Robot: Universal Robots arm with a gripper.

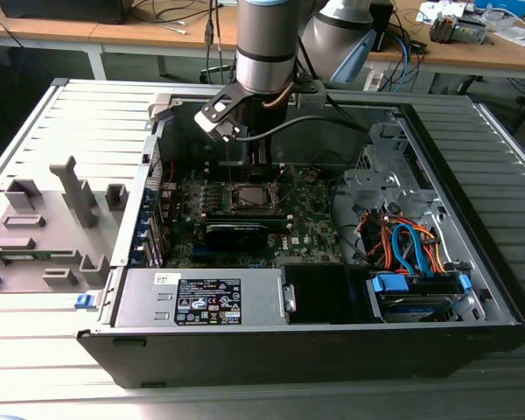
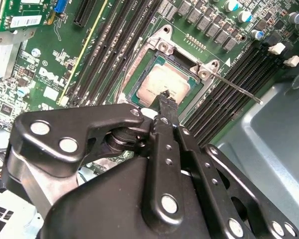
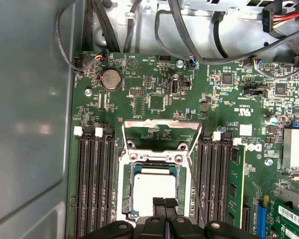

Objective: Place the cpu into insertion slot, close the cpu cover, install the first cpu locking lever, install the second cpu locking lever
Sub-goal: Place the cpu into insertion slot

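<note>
The open computer case (image 1: pixel 315 350) lies on a grey slatted desk (image 1: pixel 499 175), holding a green motherboard (image 3: pixel 154 99), a silver power supply (image 1: pixel 149 297) and a drive with blue clips (image 1: pixel 416 293). On the board, the cpu (image 3: pixel 150 185) sits flat inside the insertion slot (image 3: pixel 131 191), silver top up. The cpu cover (image 3: pixel 162 123) is swung open and stands beyond the socket. In both wrist views the end effector (image 3: pixel 164 200) has its black fingers pressed together, holding nothing, tips at the cpu's near edge. A printed label (image 1: pixel 208 302) is stuck on the power supply. Wooden benches (image 1: pixel 157 39) with cables stand behind.
</note>
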